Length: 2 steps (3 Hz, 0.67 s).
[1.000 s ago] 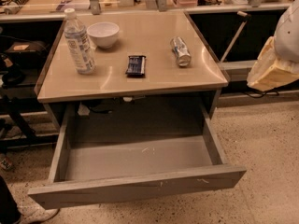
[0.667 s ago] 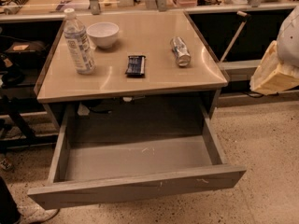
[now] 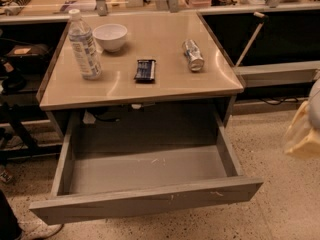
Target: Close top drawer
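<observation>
The wide, shallow grey top drawer (image 3: 145,201) stands pulled far out from under the front edge of the beige square worktop (image 3: 165,86). I can see its bare grey floor and both side walls. Its long flat front panel (no handle, a few small white scuffs towards the right end) hangs out over the speckled floor (image 3: 280,194), sitting a little askew, with its right end higher in my view than its left.

On the worktop, a clear plastic water bottle with a white cap (image 3: 84,46) stands upright near the left edge. Just beside it, towards the back left corner, sits a small white round bowl (image 3: 110,36), close to the bottle but not touching it. A dark flat wrapped snack bar (image 3: 145,70) lies roughly mid-worktop. A silver drinks can (image 3: 193,55) lies on its side towards the right edge, well apart from the bar.

The claw (image 3: 302,134) shows only as a pale yellowish shape at the far right of my view. It is out past the worktop's right edge, a little above worktop height and well apart from the drawer. I cannot tell whether it is wide or narrow, and it touches nothing that I can make out.
</observation>
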Each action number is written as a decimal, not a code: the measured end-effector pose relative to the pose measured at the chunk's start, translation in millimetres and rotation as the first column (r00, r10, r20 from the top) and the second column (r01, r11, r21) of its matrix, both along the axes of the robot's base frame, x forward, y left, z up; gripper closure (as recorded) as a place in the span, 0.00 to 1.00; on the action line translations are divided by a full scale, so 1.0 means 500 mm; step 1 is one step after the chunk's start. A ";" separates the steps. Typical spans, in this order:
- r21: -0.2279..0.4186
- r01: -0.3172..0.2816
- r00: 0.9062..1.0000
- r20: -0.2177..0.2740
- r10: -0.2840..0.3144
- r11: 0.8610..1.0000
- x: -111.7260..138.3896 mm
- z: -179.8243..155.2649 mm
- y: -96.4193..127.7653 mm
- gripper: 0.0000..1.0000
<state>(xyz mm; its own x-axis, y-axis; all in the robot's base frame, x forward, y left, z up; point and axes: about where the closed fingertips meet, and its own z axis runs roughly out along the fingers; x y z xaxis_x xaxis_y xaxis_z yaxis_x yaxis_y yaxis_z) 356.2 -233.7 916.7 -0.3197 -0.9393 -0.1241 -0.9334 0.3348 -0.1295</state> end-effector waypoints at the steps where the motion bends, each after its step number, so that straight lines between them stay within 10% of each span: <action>1: 0.006 0.011 0.994 -0.113 -0.010 1.000 -0.070 -0.083 0.000 1.00; 2: 0.006 0.011 0.994 -0.113 -0.010 1.000 -0.070 -0.083 0.000 1.00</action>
<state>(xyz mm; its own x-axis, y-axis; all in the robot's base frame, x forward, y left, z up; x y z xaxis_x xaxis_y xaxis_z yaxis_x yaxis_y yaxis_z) 321.0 -233.5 875.3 -0.3418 -0.9352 -0.0924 -0.9384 0.3450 -0.0210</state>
